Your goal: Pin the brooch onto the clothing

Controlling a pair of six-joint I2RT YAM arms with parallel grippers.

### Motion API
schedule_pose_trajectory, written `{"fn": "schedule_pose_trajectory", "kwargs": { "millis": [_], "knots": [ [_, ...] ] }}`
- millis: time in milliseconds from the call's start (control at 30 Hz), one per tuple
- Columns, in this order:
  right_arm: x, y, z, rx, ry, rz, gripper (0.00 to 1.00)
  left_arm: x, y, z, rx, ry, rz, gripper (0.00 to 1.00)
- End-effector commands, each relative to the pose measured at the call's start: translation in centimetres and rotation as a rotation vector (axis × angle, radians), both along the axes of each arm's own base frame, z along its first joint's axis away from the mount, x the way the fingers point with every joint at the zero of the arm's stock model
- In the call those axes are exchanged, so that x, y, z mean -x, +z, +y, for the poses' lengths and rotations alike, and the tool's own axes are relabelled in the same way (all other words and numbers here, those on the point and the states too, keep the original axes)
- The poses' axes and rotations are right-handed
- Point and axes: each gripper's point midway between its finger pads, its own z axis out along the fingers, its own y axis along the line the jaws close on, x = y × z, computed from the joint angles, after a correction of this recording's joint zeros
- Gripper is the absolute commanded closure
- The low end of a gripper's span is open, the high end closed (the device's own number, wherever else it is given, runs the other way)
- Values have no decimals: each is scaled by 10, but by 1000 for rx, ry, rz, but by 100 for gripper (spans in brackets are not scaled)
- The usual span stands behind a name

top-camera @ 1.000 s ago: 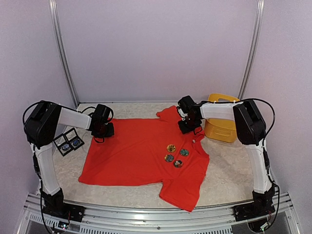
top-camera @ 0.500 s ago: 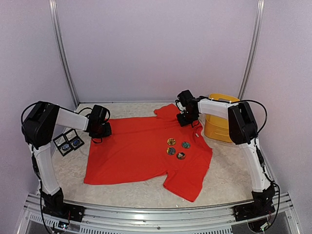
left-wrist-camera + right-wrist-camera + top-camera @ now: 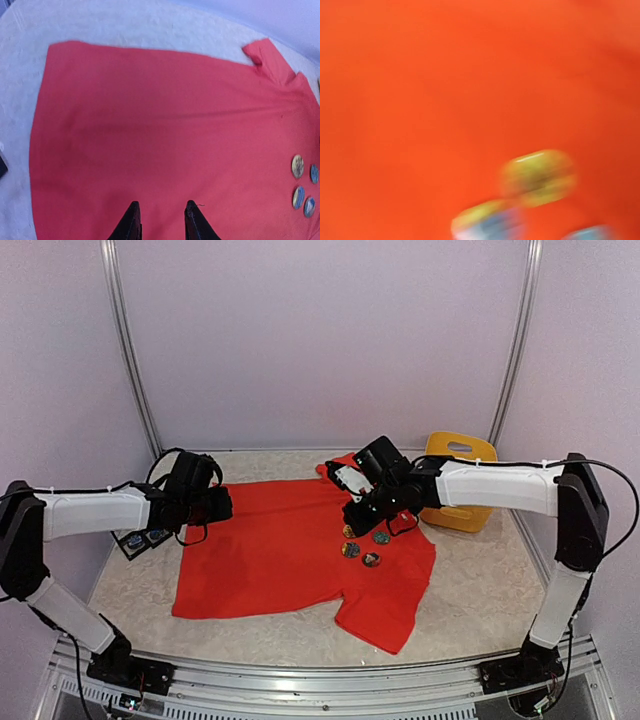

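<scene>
Red T-shirt [image 3: 280, 550] is spread flat on the table [image 3: 470, 580], with four round brooches [image 3: 371, 560] sitting on it. Left tool [image 3: 162, 203] hangs over the T-shirt, fingers apart. Right tool [image 3: 356, 515] is right by the brooches, but it's too blurry to tell whether it's apart or together.

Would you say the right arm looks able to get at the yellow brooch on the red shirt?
Probably yes: the right claw hovers close by the yellow brooch on the red shirt, with nothing between them, though its wrist view is blurred.
</scene>
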Motion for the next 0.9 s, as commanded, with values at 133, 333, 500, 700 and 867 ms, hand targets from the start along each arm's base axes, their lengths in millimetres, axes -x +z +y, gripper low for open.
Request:
{"fn": "schedule_pose_trajectory", "kwargs": {
  "millis": [133, 333, 500, 700, 867],
  "knots": [
    [134, -95, 22, 92, 152, 284, 100, 106, -81, 11, 45, 32, 248, 72],
    [181, -132, -10, 232, 137, 363, 100, 140, -107, 20, 46, 37, 326, 72],
    [218, -137, -42, 282, 149, 406, 100, 155, -118, 28, 31, 59, 358, 72],
    [212, -92, -7, 157, 230, 324, 100, 127, -82, 29, -1, 79, 226, 71],
    [187, -29, 37, 20, 286, 173, 79, 73, -50, 66, -47, 208, 126, 43]
  ]
}}
